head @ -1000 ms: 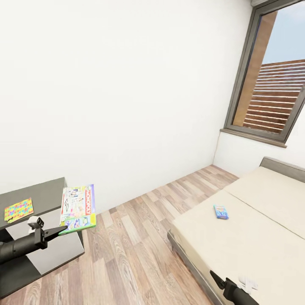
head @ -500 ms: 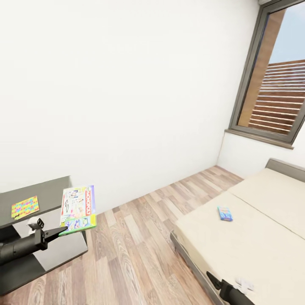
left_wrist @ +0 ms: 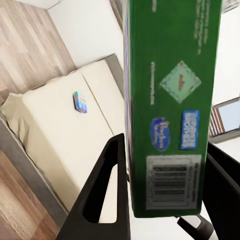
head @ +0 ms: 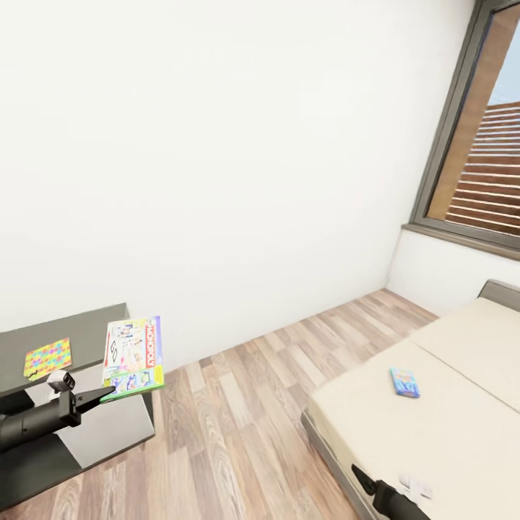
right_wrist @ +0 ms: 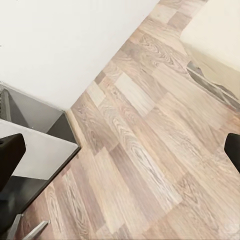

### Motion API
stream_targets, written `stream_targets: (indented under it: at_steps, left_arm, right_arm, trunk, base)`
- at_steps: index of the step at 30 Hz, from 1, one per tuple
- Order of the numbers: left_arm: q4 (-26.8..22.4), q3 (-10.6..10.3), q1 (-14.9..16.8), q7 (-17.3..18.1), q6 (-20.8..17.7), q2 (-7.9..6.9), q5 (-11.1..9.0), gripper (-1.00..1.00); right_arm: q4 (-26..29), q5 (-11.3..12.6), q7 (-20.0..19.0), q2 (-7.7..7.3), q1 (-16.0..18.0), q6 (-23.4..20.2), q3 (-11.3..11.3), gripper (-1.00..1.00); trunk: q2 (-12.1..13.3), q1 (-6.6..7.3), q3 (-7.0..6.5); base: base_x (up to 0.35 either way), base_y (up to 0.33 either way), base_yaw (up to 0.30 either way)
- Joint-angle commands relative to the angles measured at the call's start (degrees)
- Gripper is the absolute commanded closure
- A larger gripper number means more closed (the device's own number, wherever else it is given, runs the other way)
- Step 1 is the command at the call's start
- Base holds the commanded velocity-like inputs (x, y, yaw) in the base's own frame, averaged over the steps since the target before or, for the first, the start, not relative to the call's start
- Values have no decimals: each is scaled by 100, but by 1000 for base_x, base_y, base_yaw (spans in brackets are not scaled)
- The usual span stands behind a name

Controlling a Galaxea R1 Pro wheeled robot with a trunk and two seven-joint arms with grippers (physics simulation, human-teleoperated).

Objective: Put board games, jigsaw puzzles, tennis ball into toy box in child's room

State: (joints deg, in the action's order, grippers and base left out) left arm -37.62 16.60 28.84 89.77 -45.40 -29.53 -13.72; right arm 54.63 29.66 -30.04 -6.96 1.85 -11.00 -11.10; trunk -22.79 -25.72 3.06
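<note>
My left gripper (head: pixel 105 394) is shut on the longer white-green board game (head: pixel 133 357), holding it tilted in the air over the corner of the dark grey table (head: pixel 87 328). In the left wrist view the game's green side (left_wrist: pixel 170 90) sits between the two fingers (left_wrist: pixel 106 190). One jigsaw puzzle (head: pixel 48 358) lies flat on that table top. A small blue board game (head: pixel 404 382) rests on the beige bed (head: pixel 448 433), also seen as a small blue box (left_wrist: pixel 80 102). My right gripper (right_wrist: pixel 120 150) hangs open above the wood floor.
Wood-plank floor (head: pixel 245 404) runs between the table and the bed. A white wall stands behind it, and a tall dark-framed window (head: pixel 477 144) is at the right. The table's white slanted panel (right_wrist: pixel 35 155) is near my left gripper.
The head view has swung left, so the bed, window and small blue game sit further right in the picture. My left gripper holds the white-green game as before.
</note>
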Motion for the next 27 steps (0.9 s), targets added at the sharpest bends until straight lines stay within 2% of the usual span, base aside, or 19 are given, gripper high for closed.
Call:
stream_targets:
  at_steps: [1,11,17,24,27]
  left_arm:
    - [0,-2,7,23,-57,0,0,100]
    - [0,-2,7,23,-57,1,0,100]
    - [0,-3,7,23,-57,2,0,100]
    - [0,-5,7,23,-57,8,0,100]
    - [0,-5,7,23,-57,10,0,100]
  right_arm:
    - [4,59,-2,1,3,-55,-10,-100]
    - [4,77,370,37,3,-43,-6,-100]
    - [4,64,409,102,6,-37,-2,-100]
    - [4,58,411,106,7,-34,6,-100]
    - [1,57,417,107,8,-27,86,-100]
  trunk:
    - [-13,-6,13]
    - [-13,-6,13]
    - [-13,-6,13]
    - [-13,-6,13]
    - [-13,-6,13]
  base:
    - [256,0,254]
    - [206,0,277]
    - [32,0,286]
    - [2,0,287]
    - [0,0,287]
